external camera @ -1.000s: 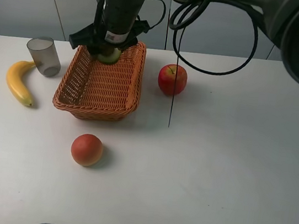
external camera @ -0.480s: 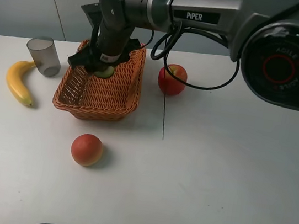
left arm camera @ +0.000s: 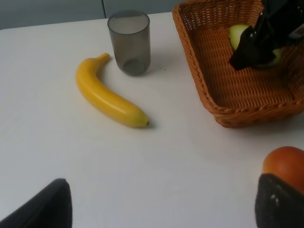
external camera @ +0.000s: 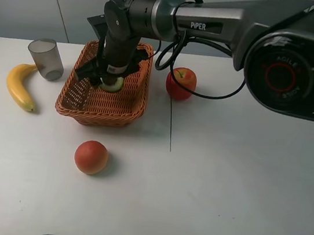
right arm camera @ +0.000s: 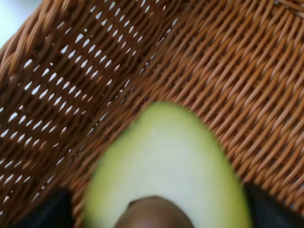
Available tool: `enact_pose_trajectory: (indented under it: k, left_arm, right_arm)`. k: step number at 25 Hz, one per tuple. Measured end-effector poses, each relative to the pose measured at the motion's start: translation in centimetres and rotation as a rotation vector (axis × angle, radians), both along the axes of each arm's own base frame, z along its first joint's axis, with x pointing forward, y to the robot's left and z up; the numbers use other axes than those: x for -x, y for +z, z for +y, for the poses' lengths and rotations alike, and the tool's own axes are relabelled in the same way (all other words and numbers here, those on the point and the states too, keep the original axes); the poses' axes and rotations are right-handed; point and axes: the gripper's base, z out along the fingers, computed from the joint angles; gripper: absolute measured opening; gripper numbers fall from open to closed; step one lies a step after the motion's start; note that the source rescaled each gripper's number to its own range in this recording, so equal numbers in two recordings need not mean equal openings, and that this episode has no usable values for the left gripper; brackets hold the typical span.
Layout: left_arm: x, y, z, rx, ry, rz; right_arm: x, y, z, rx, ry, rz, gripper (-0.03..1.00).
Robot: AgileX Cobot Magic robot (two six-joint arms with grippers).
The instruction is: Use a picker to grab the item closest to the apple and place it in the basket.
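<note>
The halved avocado [external camera: 114, 83], pale green with a brown pit, is low inside the wicker basket [external camera: 99, 115]. My right gripper [external camera: 106, 80] is opening to release it. In the right wrist view the avocado [right arm camera: 166, 156] fills the frame between the dark fingertips [right arm camera: 45, 209], just above the basket's woven floor [right arm camera: 237, 61]. The red apple [external camera: 181, 83] sits right of the basket. In the left wrist view the avocado [left arm camera: 237, 34] and the right gripper [left arm camera: 266, 33] show inside the basket [left arm camera: 247, 118]. My left gripper [left arm camera: 161, 209] is open over bare table, holding nothing.
A banana [external camera: 20, 85] and a grey cup [external camera: 46, 58] lie left of the basket. An orange-red round fruit [external camera: 91, 157] sits in front of it. A thin black cable [external camera: 171, 125] hangs down beside the apple.
The right arm has lowered the avocado from above the basket's far rim down into the basket, toward its front. The hanging cable has shifted. The left arm has not moved.
</note>
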Motion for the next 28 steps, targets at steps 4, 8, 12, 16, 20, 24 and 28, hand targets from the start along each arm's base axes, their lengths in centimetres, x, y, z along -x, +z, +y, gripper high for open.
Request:
enact_pose_trajectory:
  k: [4,8,12,16,20,24,28]
  left_arm:
    - [0.0,0.0,0.0,0.0,0.0,0.0]
    - [0.0,0.0,0.0,-0.003,-0.002,0.0]
    - [0.0,0.0,0.0,-0.003,-0.002,0.0]
    - [0.0,0.0,0.0,-0.004,-0.002,0.0]
    - [0.0,0.0,0.0,-0.004,-0.002,0.0]
    - [0.0,0.0,0.0,-0.002,-0.001,0.0]
    - [0.0,0.0,0.0,0.0,0.0,0.0]
  right_arm:
    - [0.0,0.0,0.0,0.004,0.006,0.0,0.96]
    - [0.1,1.3,-0.1,-0.006,0.005,-0.01,0.99]
    - [0.1,4.0,-0.9,-0.013,-0.003,-0.012,0.99]
    - [-1.1,6.4,-3.8,0.019,-0.064,0.042,1.0]
    - [-1.9,8.8,-8.1,0.081,-0.133,0.106,1.0]
    - [-1.0,10.4,-12.8,0.107,-0.186,0.133,1.0]
    - [1.1,11.5,-18.6,0.095,-0.271,0.128,1.0]
